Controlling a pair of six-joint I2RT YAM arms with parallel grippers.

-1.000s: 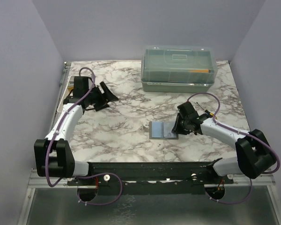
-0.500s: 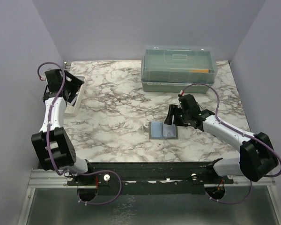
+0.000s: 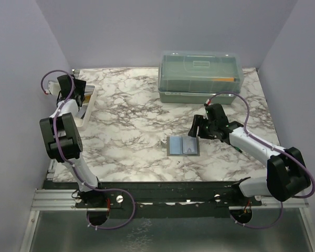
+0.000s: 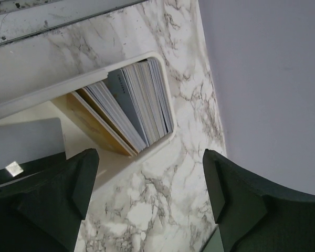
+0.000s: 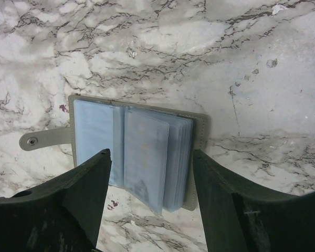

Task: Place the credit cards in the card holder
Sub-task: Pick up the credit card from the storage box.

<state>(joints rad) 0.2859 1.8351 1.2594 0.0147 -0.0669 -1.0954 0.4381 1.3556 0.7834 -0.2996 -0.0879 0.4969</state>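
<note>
Several credit cards (image 4: pixel 131 107) stand on edge in a tight row at one end of the white tray (image 4: pixel 52 89), a gold-orange one at the outside. My left gripper (image 4: pixel 152 194) hangs open just short of them, over the marble beside the tray's corner, with nothing between its fingers. The grey-olive card holder (image 3: pixel 183 146) lies open on the table, its blue-grey sleeves (image 5: pixel 147 157) fanned upward. My right gripper (image 5: pixel 149 197) is open above the card holder (image 5: pixel 199 157), its fingers apart from it on either side. From above, the right gripper (image 3: pixel 197 129) sits at the holder's far right corner.
A big clear lidded box (image 3: pixel 201 76) stands at the back of the table. The white tray (image 3: pixel 89 107) lies along the left edge beside the purple wall, with the left gripper (image 3: pixel 77 101) over it. The holder's snap tab (image 5: pixel 34 140) sticks out to one side.
The left arm has swung from the mid-left table back to the tray and opened a little wider. The right gripper has opened and drawn back from the card holder.
</note>
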